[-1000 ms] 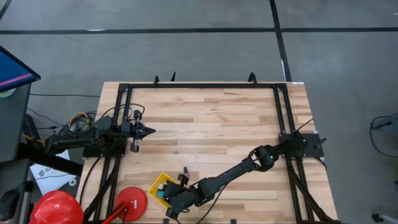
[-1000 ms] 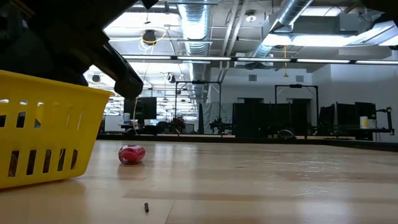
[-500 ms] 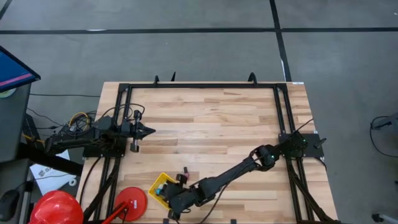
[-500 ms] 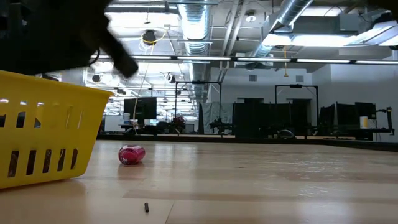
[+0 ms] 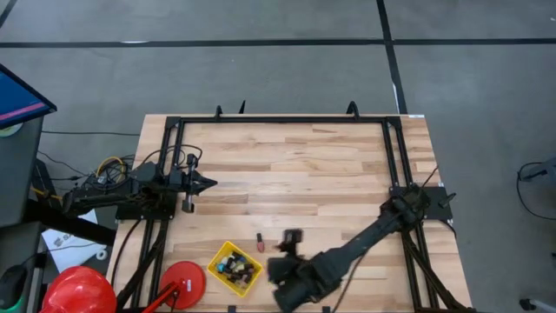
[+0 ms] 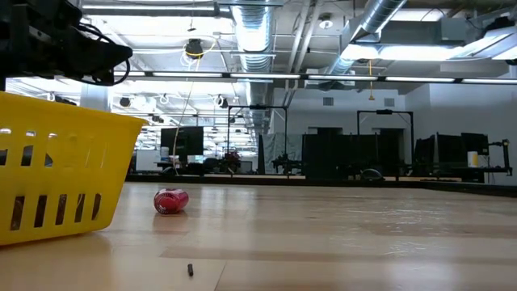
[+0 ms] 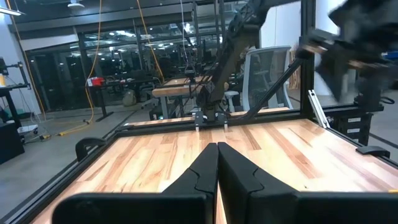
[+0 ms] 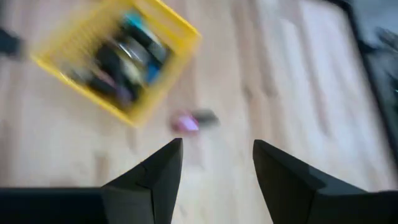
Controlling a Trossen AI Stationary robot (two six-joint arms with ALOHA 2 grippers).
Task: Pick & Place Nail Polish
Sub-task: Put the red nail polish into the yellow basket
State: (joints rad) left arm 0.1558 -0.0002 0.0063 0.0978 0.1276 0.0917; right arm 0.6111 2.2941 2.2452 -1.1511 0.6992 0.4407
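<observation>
Most nail polish bottles (image 5: 233,264) lie in the yellow basket (image 5: 249,277). One pink bottle (image 5: 259,241) remains on the bench (image 5: 295,174). The right gripper (image 8: 214,165) fingers stand apart, empty; the left gripper (image 7: 217,163) fingers are closed.

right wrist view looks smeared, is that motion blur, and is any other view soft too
Right wrist view: yes, the yellow basket and the pink bottle on the table are smeared, while the open right gripper shows fairly crisp. High view: only the right arm is blurred. Low view: sharp, with bright ceiling lights. Left wrist view: the far arm is blurred, the shut left gripper crisp.
</observation>
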